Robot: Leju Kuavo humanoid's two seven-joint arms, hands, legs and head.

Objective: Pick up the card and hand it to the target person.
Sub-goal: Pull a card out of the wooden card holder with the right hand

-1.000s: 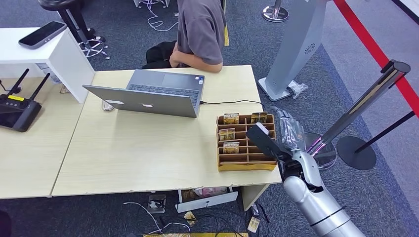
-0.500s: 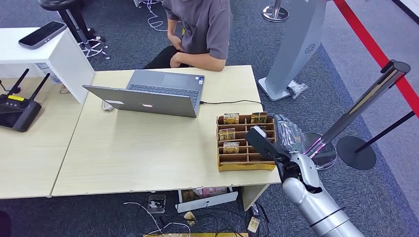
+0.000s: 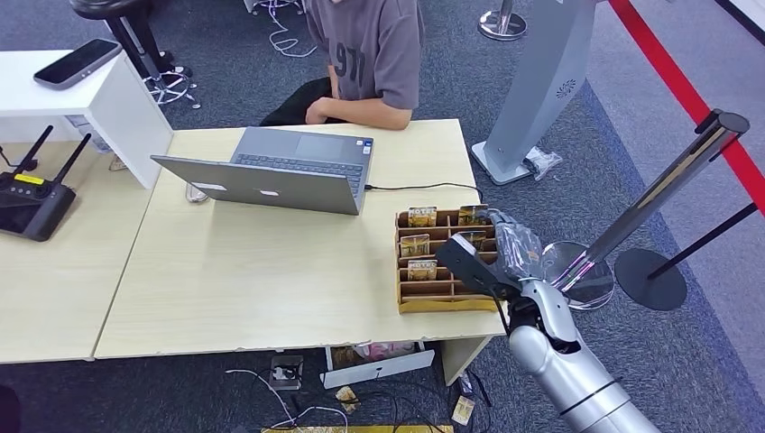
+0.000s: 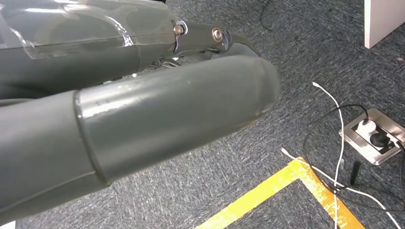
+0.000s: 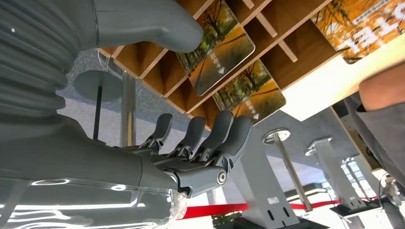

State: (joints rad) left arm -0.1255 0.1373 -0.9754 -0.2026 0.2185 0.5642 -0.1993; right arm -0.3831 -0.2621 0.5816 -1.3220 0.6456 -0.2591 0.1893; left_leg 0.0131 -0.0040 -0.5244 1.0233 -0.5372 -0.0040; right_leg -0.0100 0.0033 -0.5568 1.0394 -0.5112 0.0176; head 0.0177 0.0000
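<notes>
Right hand [image 3: 511, 245] spread, empty, beside card rack [image 3: 446, 267] on desk [image 3: 262, 271]; left hand [image 4: 143, 95] state unclear.

Even, bright overhead lighting fills the head view, with soft short shadows under the laptop [image 3: 271, 176] and a bright glint along the chrome stanchion [image 3: 672, 185] at right. Both wrist views are sharp on the background, while the plastic film on the hand covers carries streaks of glare.
</notes>
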